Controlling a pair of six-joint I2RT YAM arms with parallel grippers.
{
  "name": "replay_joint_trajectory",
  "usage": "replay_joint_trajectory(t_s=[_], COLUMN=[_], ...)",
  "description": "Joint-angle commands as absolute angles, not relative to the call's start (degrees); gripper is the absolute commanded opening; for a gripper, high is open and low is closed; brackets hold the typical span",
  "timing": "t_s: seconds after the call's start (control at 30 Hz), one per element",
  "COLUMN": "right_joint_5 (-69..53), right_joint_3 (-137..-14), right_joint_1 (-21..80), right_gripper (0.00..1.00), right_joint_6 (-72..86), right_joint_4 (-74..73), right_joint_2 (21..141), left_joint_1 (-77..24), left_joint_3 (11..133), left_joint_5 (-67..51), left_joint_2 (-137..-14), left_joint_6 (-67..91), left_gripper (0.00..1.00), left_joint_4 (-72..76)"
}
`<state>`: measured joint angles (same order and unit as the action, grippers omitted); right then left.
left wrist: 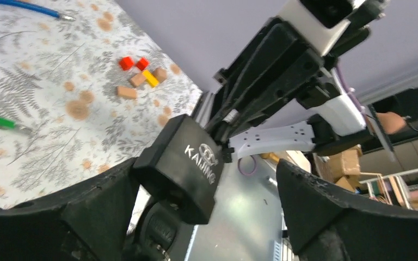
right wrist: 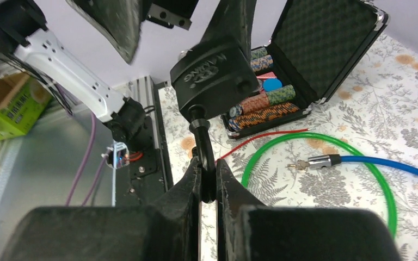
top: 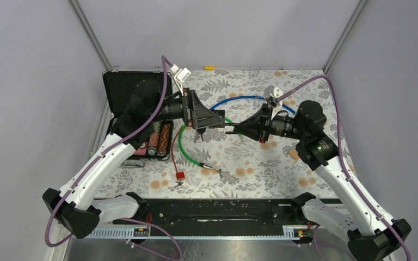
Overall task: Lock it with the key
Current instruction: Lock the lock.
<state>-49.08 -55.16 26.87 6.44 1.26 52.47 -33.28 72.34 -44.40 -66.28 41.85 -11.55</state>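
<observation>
While the two arms meet in mid-air above the table [top: 261, 157], the right gripper [right wrist: 207, 163] is pinched tight on the shackle [right wrist: 204, 138] of the padlock [right wrist: 215, 73], whose black body points toward the left arm. The left gripper [left wrist: 207, 163] stands spread wide around that body, one finger [left wrist: 87, 212] close against its side, the other well clear. What looks like a key [right wrist: 298, 165] lies on the table beside a cable's metal end.
</observation>
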Motion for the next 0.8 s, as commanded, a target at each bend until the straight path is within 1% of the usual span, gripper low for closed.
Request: replay_joint_trajectory(t_s=[0.0,0.1,0.33,0.4,0.57,0.67,0.77], right_joint_5=[-49.31,-48.85,-46.26,-46.12,-48.31,-49.60,-50.36], right_joint_3=[-57.78,-58.52,-59.48,-60.11,-60.21,-60.33,-60.47], right_joint_1=[26.80,26.82,26.76,26.78,26.81,26.78,26.81], right_gripper=[0.00,0.00,0.00,0.00,0.00,0.00,0.00], right_joint_6=[17.87,23.62,28.90,30.09,33.58,34.61,35.94], right_joint_4=[11.44,12.69,11.89,11.58,14.28,14.90,16.28], right_joint_2=[51.22,52.23,53.78,54.25,53.66,52.22,50.73], left_joint_1=[-32.54,-32.11,-31.73,-31.73,-31.72,-31.71,-31.71], left_joint_3=[75.89,76.15,75.57,74.34,70.79,69.58,68.03], left_joint_5=[-36.00,-33.46,-29.19,-32.74,-46.04,-47.63,-50.63], left_joint_2=[-63.98,-63.66,-61.42,-60.63,-60.10,-60.24,-60.87], left_joint_6=[31.67,27.17,17.31,15.03,12.07,12.23,15.81], left_gripper=[0.96,0.99,0.99,0.99,0.99,0.98,0.99], left_joint_4=[-14.91,-14.05,-12.06,-10.03,-5.99,-5.21,-0.70])
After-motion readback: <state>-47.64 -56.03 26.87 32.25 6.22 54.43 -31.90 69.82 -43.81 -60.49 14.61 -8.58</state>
